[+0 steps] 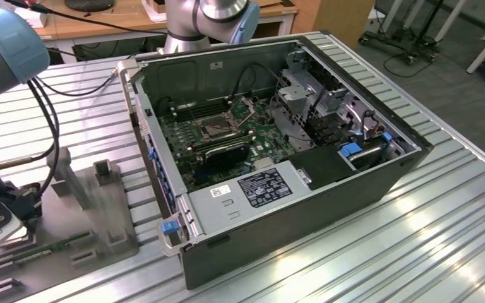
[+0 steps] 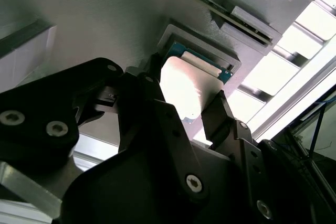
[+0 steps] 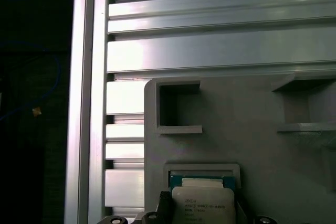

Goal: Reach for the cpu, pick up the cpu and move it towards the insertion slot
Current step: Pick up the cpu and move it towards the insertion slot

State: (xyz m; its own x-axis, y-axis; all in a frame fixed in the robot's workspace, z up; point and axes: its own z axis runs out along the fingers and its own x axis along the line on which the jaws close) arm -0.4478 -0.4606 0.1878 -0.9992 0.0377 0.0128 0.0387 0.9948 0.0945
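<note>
The cpu (image 2: 184, 85) is a small silvery square chip lying in a framed recess of a grey fixture plate (image 3: 252, 129); the first wrist view also has the cpu (image 3: 202, 203). My gripper (image 2: 185, 92) straddles it, one dark finger (image 2: 152, 74) against one edge and the other pressed to the opposite edge, so it is shut on the chip while the chip sits in its recess. In the exterior view the gripper (image 1: 5, 240) is low at the exterior view's left. The insertion slot (image 1: 217, 129) lies on the green board inside the open computer case (image 1: 377, 183).
A green memory stick (image 1: 53, 246) lies on the grey fixture plate (image 1: 99, 214) near the gripper. Upright grey posts (image 1: 103, 172) stand on that plate. The ribbed metal table (image 1: 444, 252) carries both plate and case. Cables (image 1: 45, 107) hang along the arm.
</note>
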